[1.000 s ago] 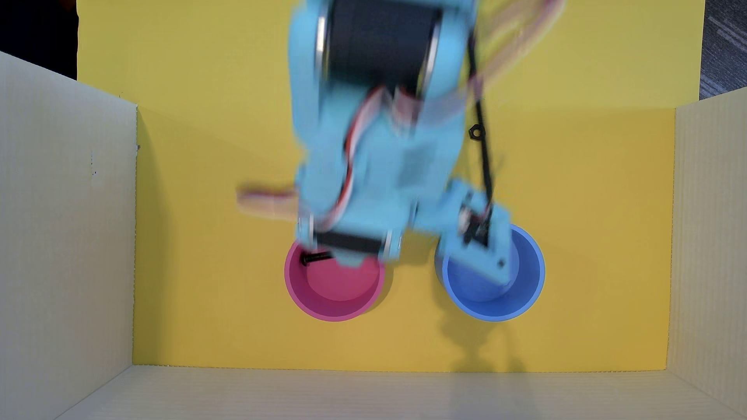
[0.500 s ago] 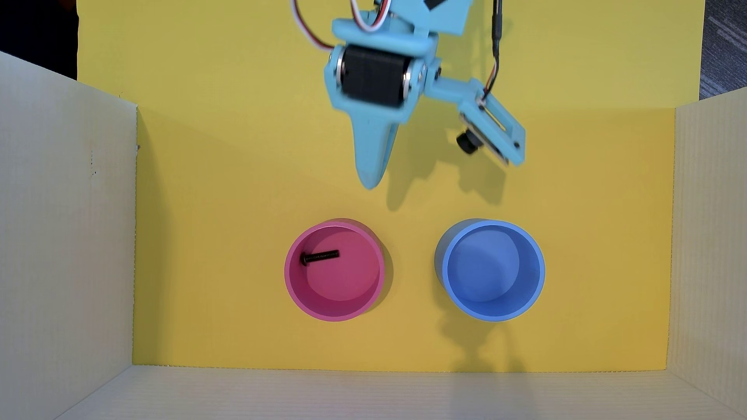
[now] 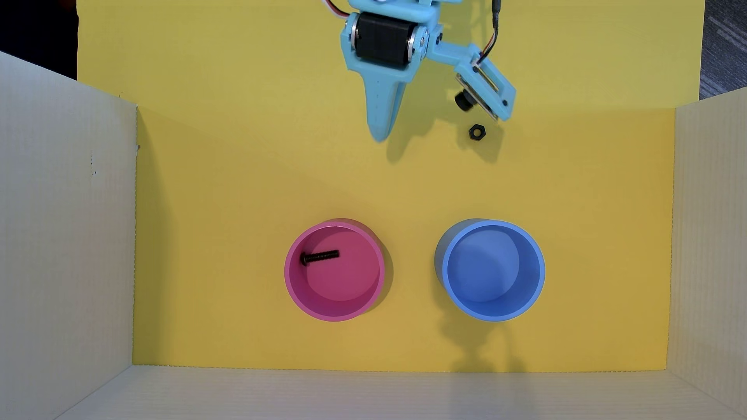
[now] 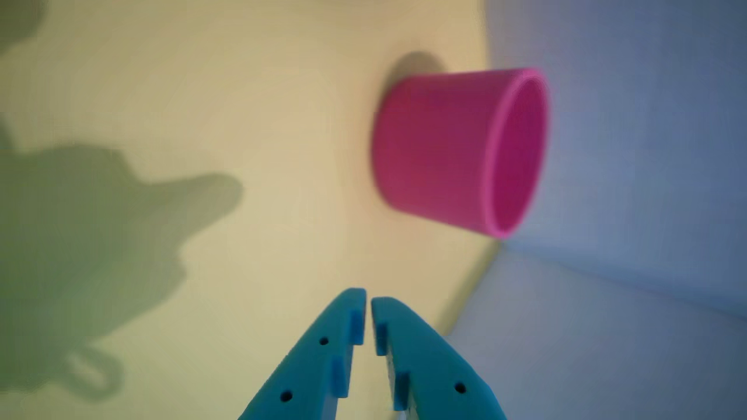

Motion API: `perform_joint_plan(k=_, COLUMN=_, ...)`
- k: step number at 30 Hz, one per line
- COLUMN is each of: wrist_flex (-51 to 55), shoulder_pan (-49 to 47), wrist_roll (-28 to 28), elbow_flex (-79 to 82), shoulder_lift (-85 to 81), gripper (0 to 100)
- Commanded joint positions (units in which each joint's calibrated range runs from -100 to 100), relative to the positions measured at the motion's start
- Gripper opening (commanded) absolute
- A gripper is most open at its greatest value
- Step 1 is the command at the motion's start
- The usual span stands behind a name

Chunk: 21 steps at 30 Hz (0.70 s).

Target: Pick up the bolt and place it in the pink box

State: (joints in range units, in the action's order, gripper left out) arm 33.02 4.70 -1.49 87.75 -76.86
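No brand, label or legible writing is showing on any item. The yellow sheet (image 3: 226,194), matte and smooth, is lying flat inside pale corrugated walls (image 3: 64,226). The pink box (image 3: 292,282), a round plastic cup with a thick rim and flat bottom, is standing upright near the sheet's bottom edge in the overhead view. The bolt (image 3: 320,257), black metal with a threaded shaft and rounded head, is lying on its side inside the pink box, against the upper-left part of its floor. The blue container (image 3: 537,278), of the same shape, is standing just to the right, apart from it. A black hex nut (image 3: 477,131) is resting near the sheet's top edge. The gripper (image 4: 368,303), light blue printed plastic, is hovering by that top edge with its tapered tips nearly touching and nothing between them.
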Motion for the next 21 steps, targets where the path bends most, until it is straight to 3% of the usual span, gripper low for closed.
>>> perform_joint_plan(k=1, wrist_flex=4.3, shoulder_pan=-0.8, wrist_roll=-0.3, elbow_flex=1.6, shoulder_lift=-3.6, gripper=2)
perform_joint_plan(k=13, wrist_flex=19.5, shoulder_pan=-7.2, wrist_roll=-0.3, elbow_flex=10.7, shoulder_lift=-22.5, gripper=1)
perform_joint_plan(k=21, wrist_flex=20.6, shoulder_pan=-7.1, wrist_roll=-0.1, elbow_flex=10.8, shoulder_lift=-22.0, gripper=2)
